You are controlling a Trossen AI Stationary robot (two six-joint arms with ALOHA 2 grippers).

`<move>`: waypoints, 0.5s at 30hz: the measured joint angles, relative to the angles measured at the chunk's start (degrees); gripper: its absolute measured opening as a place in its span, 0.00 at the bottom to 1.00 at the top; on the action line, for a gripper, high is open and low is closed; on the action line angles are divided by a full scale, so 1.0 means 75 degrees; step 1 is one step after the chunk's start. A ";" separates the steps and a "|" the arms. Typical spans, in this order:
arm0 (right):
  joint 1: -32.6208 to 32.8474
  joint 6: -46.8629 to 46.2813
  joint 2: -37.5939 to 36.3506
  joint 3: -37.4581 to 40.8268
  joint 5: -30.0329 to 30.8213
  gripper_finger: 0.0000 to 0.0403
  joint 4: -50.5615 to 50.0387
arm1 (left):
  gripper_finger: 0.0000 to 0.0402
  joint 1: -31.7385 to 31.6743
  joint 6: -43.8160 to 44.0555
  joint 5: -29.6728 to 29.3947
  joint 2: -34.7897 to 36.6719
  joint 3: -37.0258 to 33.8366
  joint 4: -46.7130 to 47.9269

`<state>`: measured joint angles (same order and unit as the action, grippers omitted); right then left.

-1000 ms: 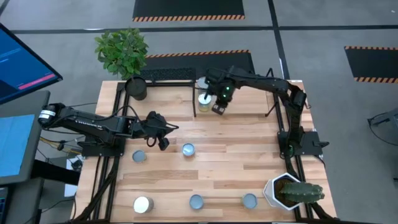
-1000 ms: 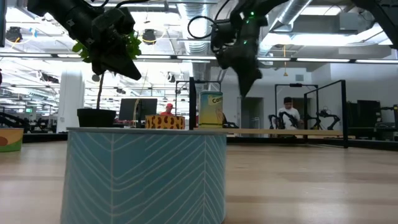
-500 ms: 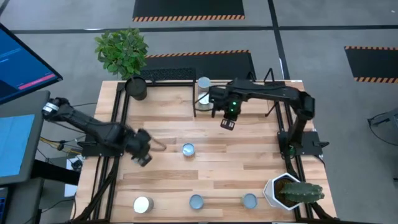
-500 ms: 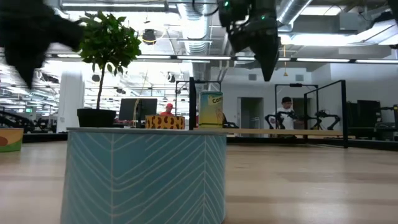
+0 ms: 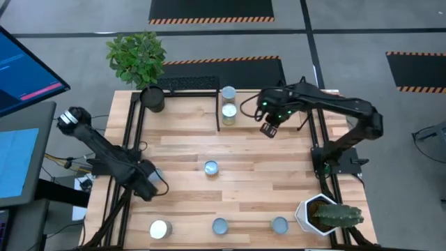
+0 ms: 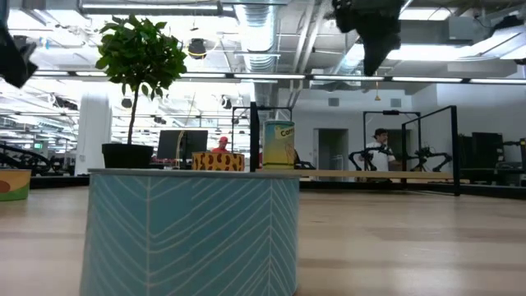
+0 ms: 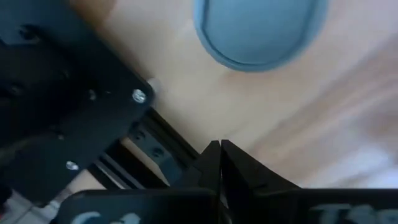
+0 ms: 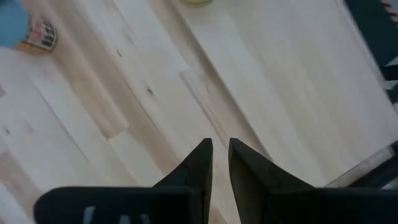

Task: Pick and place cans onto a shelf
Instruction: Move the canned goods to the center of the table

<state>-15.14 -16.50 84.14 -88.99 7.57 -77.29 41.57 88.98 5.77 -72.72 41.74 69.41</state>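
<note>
My left gripper (image 5: 149, 187), fingers pressed together and empty, hangs low beside a pale-blue-topped tin can (image 7: 260, 30) at the table's left edge; my right gripper (image 5: 269, 130), fingers slightly parted, empty, hovers near the black-rod wooden-board shelf (image 5: 187, 86) bearing two cans (image 5: 228, 111).

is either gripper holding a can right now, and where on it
No. The left gripper is shut on nothing beside a pale-blue-topped can; the right gripper hangs empty over the table, fingers slightly apart.
</note>
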 joint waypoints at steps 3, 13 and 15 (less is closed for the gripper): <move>0.0002 -0.0183 -0.0379 0.0003 0.0012 0.19 0.0015 | 0.00 -0.0139 -0.0391 -0.0001 -0.0653 0.0000 0.0003; 0.0360 -0.0802 -0.1380 0.0003 0.0009 0.19 0.0055 | 0.00 -0.1630 -0.2961 -0.1455 -0.2549 0.0054 -0.1636; 0.0426 -0.0891 -0.1491 0.0003 0.0009 0.19 0.0091 | 0.00 -0.2185 -0.3507 -0.2248 -0.2660 0.0278 -0.1902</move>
<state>-11.94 -23.18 72.95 -88.97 7.64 -76.60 25.18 62.67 -11.09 -92.67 43.82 55.14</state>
